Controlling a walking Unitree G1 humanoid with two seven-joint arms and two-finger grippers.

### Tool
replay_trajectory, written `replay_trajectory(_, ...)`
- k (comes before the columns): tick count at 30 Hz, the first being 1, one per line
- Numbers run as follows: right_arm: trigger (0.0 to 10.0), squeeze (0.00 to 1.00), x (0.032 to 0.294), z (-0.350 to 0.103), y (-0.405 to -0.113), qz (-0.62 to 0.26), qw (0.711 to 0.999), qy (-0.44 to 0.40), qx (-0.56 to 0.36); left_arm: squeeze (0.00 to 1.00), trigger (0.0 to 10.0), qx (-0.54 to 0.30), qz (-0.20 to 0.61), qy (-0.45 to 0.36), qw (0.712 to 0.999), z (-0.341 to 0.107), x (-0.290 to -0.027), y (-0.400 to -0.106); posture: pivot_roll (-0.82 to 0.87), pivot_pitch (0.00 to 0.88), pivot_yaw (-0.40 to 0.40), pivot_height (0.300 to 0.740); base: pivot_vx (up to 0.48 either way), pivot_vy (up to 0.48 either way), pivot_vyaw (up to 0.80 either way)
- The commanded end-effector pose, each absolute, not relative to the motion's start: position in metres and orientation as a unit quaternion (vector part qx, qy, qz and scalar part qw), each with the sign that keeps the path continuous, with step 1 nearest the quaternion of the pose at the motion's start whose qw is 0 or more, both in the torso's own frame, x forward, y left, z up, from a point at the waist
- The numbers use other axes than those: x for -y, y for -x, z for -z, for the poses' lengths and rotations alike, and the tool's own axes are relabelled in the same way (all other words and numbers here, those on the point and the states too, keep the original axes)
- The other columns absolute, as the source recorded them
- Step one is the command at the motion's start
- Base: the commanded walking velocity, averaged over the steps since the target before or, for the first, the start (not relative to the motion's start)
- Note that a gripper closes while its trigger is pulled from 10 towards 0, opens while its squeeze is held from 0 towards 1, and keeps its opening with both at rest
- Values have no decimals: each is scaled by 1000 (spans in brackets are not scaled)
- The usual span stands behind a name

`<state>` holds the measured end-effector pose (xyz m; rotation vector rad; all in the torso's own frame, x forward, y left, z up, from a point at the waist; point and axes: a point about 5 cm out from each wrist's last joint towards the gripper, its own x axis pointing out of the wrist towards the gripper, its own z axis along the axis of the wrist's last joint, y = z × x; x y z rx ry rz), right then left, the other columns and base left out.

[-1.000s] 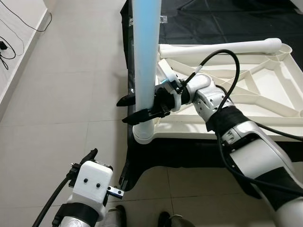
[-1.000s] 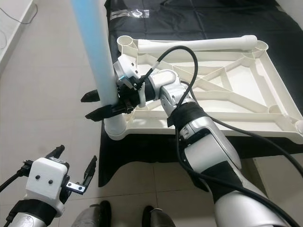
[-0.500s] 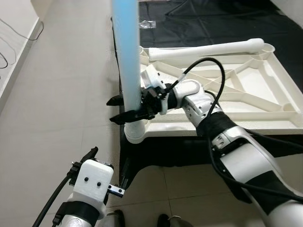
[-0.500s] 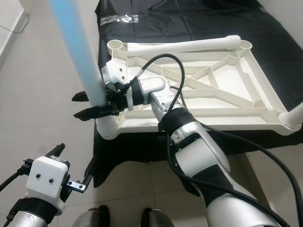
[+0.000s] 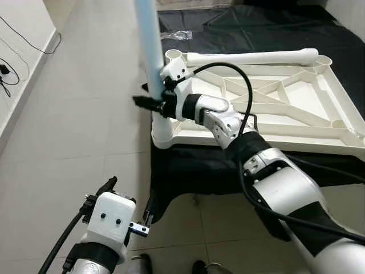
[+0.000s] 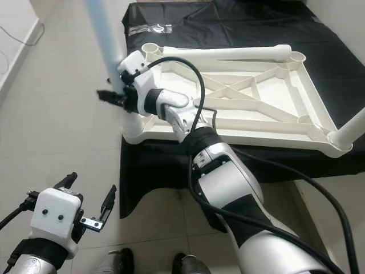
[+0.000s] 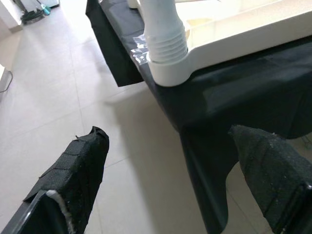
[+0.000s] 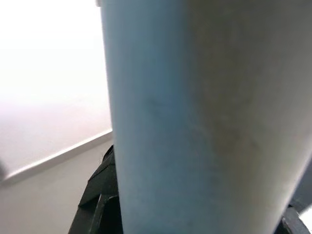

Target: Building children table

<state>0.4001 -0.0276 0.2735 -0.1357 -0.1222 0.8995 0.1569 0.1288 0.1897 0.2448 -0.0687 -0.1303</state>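
Note:
The white children's table top [image 5: 268, 142] lies upside down on a black cloth [image 5: 217, 171]. A light blue leg [image 5: 147, 45] stands upright in its near left corner socket [image 5: 162, 132]. My right gripper [image 5: 151, 100] is shut on this leg just above the socket, its fingers pointing left. The right wrist view has the blue leg [image 8: 195, 122] very close, with a black finger [image 8: 97, 200] beside it. A white leg [image 5: 251, 57] lies along the far rim. My left gripper [image 5: 128, 198] hangs open at about table-top height, in front of the cloth's corner [image 7: 195, 112].
Beige tiled floor [image 5: 74, 142] stretches to the left of the cloth. A clear plastic bag [image 5: 174, 35] lies at the cloth's far left edge. Cables [image 5: 8, 68] run by the left wall. Another white leg [image 6: 351, 134] stands at the table top's near right corner.
The table top has shifted, so it sits farther off. My right wrist has turned around the blue leg while still holding it. The left arm has not moved.

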Motion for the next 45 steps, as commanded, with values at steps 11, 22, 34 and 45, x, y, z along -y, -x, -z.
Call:
replay_trajectory(11, 0, 0, 69, -209, -412, -54, 998, -12, -23, 0, 10000, 27, 63, -126, 990, -186, -130, -157, 171, 290, -60, 740, 0, 0, 0)
replay_trajectory(22, 0, 0, 56, -199, -394, 198, 980, -17, -26, 0, 10000, 30, 61, -127, 990, -186, -131, -159, 170, 293, -61, 740, 0, 0, 0)
replay_trajectory(34, 0, 0, 73, -212, -391, 343, 939, -38, -10, 0, 10000, 30, 58, -125, 990, -185, -129, -159, 167, 284, -72, 740, 0, 0, 0)
replay_trajectory(45, 0, 0, 40, -207, -397, 129, 991, -31, -31, 0, 10000, 31, 62, -122, 990, -184, -126, -159, 154, 268, -75, 740, 0, 0, 0)
